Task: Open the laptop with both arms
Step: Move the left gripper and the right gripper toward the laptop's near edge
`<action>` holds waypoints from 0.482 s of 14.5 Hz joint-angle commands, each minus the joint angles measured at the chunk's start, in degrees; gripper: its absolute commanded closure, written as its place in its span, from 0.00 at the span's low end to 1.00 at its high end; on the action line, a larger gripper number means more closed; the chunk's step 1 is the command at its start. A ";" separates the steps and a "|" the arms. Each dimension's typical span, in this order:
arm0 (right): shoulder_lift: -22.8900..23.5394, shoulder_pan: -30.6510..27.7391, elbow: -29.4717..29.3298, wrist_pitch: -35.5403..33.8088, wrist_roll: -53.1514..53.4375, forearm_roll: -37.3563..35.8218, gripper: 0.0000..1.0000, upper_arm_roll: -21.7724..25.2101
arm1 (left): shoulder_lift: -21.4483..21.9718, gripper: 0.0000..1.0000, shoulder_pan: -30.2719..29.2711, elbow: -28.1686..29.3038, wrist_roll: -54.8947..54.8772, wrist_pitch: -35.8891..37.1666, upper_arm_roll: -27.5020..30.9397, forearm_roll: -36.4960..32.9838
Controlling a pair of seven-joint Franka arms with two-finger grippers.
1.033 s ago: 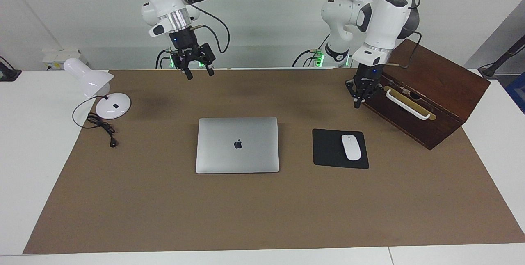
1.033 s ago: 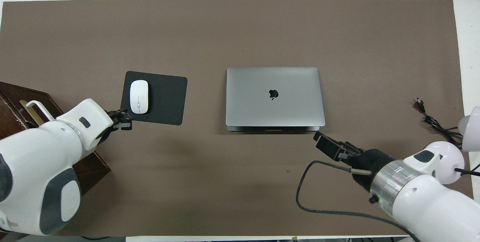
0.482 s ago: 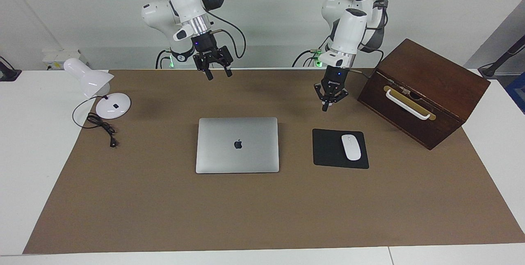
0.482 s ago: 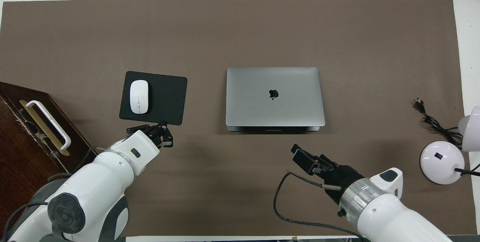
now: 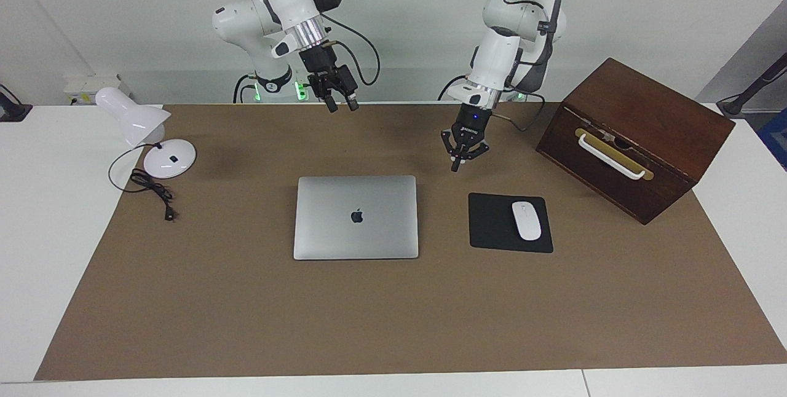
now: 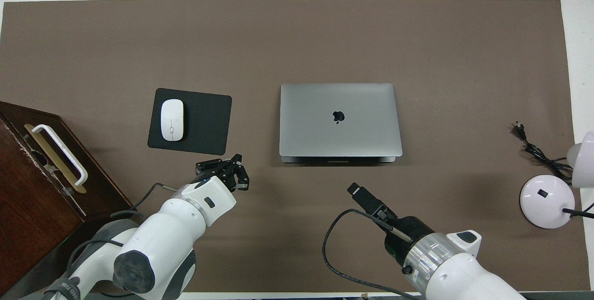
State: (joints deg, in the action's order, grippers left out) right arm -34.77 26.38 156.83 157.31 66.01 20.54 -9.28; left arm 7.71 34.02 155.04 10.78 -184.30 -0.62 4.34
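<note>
The laptop [image 5: 356, 219] [image 6: 338, 119] lies shut and flat in the middle of the brown mat, silver-grey with a dark logo on its lid. My left gripper [image 5: 455, 167] [image 6: 237, 157] hangs shut and holds nothing. It is low over the bare mat, between the laptop and the mouse pad, touching neither. My right gripper [image 5: 342, 104] [image 6: 354, 189] is open and empty. It is raised high over the mat strip between the laptop and the robots' edge of the table.
A black mouse pad [image 5: 492, 222] [image 6: 204, 123] with a white mouse [image 5: 526, 220] [image 6: 171, 119] lies beside the laptop toward the left arm's end. A dark wooden box [image 5: 639, 133] [image 6: 28, 174] with a white handle stands further toward that end. A white desk lamp [image 5: 141, 120] [image 6: 547, 195] and its cable [image 5: 150, 188] sit at the right arm's end.
The left gripper has swung from in front of the wooden box toward the laptop and lower, staying shut. The right gripper has moved toward the table's middle, staying open. The laptop has not moved.
</note>
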 commanded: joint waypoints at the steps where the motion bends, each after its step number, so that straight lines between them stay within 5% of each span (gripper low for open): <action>1: -1.18 -0.01 0.93 -0.87 3.25 2.14 0.00 -0.12 | -2.52 1.00 2.19 1.23 0.20 -6.05 0.88 0.84; 7: 0.57 -0.19 1.20 -0.78 1.58 2.23 0.00 -0.12 | -9.37 1.00 5.35 1.32 0.12 -16.34 0.88 1.02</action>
State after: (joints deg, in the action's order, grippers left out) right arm -34.51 26.61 157.76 157.19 68.54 21.42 -9.24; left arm 0.66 37.35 155.62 10.90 -196.70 -0.60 4.34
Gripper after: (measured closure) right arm 0.000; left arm 0.991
